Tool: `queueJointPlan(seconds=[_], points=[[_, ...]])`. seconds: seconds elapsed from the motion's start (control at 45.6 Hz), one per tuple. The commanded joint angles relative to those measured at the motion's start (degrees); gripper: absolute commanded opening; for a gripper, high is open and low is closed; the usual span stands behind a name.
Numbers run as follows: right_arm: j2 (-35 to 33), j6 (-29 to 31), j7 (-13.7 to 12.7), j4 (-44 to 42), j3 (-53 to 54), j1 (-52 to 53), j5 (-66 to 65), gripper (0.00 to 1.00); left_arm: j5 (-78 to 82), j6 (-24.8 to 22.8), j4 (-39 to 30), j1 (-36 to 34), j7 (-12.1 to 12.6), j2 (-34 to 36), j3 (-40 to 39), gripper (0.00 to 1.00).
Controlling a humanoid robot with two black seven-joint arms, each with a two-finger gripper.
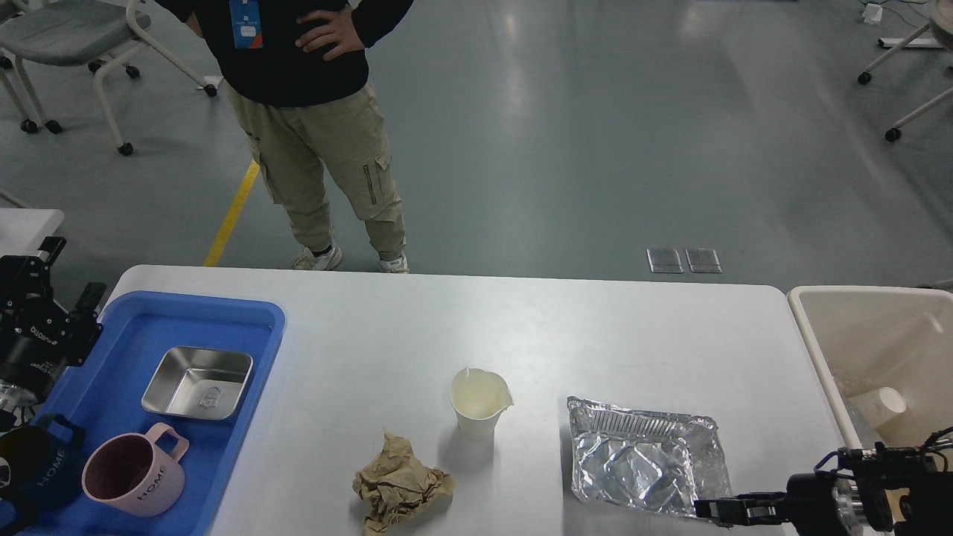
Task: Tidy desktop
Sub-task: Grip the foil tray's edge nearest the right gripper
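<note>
The left gripper [56, 286] is seen poised above the far-left edge of a blue tray [253, 417], its fingers apart and nothing held. A steel dish [198, 383] and a pink mug [134, 476] are kept in the tray. On the white desktop [476, 320], spread across the foreground, crumpled brown paper [400, 485], a dented paper cup [480, 403] and a crushed foil tray [644, 456] are left. The right gripper [718, 508] is pictured at the foil's near corner; it is closed on the foil's edge. A beige bin [826, 357] is set alongside, and a person [313, 126] is stood beyond on grey flooring.
</note>
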Motion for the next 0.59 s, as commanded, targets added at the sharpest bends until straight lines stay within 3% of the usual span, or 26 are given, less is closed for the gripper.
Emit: queueJointPlan(seconds=[0.0, 0.57], points=[[0.22, -0.03, 0.41, -0.36, -0.26, 0.04, 0.11, 0.0, 0.08, -0.18, 0.01, 0.4, 0.0, -0.04, -0.35, 0.96], [-0.13, 0.32, 2.61, -0.54, -0.35, 0.91, 0.46, 0.0, 0.08, -2.02, 0.01, 0.23, 0.09, -0.04, -0.52, 0.96]])
